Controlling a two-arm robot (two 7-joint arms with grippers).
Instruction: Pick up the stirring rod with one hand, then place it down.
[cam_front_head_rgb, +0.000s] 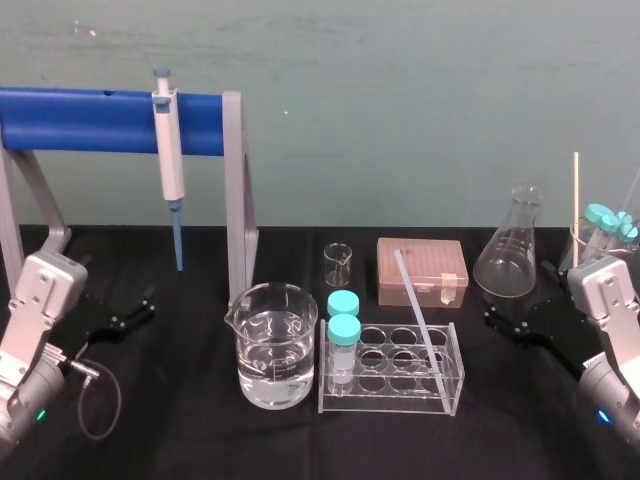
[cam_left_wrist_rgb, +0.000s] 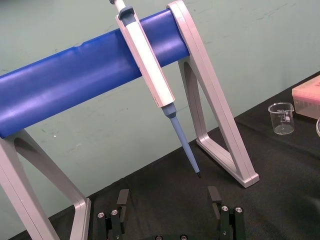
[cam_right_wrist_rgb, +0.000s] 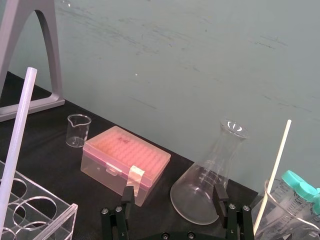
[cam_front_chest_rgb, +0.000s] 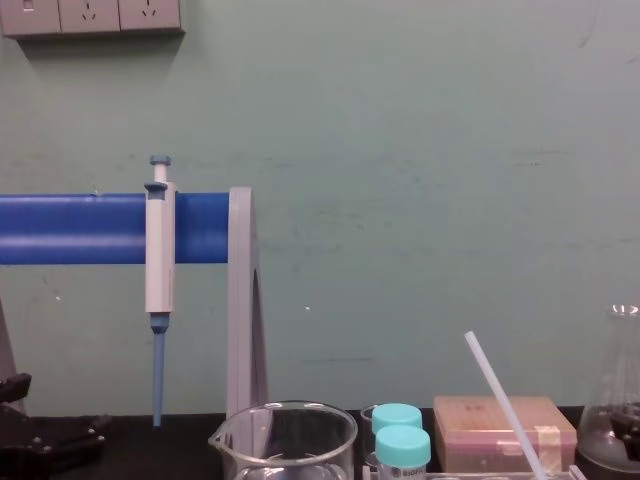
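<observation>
From the head: reach with the right pincer (cam_front_head_rgb: 515, 300) for the stirring rod (cam_front_head_rgb: 418, 312), propped at a slant in the clear rack (cam_front_head_rgb: 390, 405) off to that pincer's left. No call for the left pincer (cam_front_head_rgb: 125, 300), resting low on the bench (cam_front_head_rgb: 180, 440), well apart from the rod, with the water beaker (cam_front_head_rgb: 275, 345) between.

From the left wrist: spread wide, empty, touching nothing; just the hanging pipette (cam_left_wrist_rgb: 147, 60) ahead.

From the right wrist: gaping as wide, nothing held; flask (cam_right_wrist_rgb: 210, 185) dead ahead, rod to one side, rising out of the rack. Best to swing clear of the flask, close on the rod's free upper stretch and draw it out along its own slant, so as not to drag the rack.

From the chest: upper end of the rod poking up free, in front of the pink box (cam_front_chest_rgb: 470, 425)
</observation>
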